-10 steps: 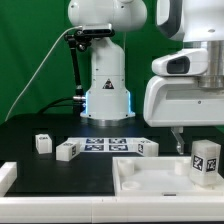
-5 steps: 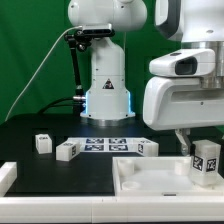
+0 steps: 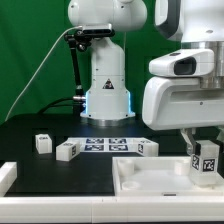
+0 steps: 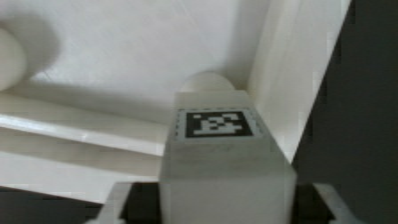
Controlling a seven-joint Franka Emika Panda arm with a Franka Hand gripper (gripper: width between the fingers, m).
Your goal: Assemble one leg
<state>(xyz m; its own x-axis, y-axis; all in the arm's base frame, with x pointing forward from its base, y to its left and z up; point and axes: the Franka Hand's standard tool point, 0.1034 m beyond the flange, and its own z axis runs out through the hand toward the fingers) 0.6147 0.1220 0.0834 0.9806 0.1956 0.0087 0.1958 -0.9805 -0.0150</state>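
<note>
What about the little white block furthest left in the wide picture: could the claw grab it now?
Probably not yet: the claw is shut on the leg over the tray, so it is full. The far block, at the exterior view's left, lies in the open, so an emptied claw likely could.

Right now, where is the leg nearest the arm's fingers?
In the exterior view the leg stands upright at the far right, between the fingers, at the right end of the white tray.
</note>
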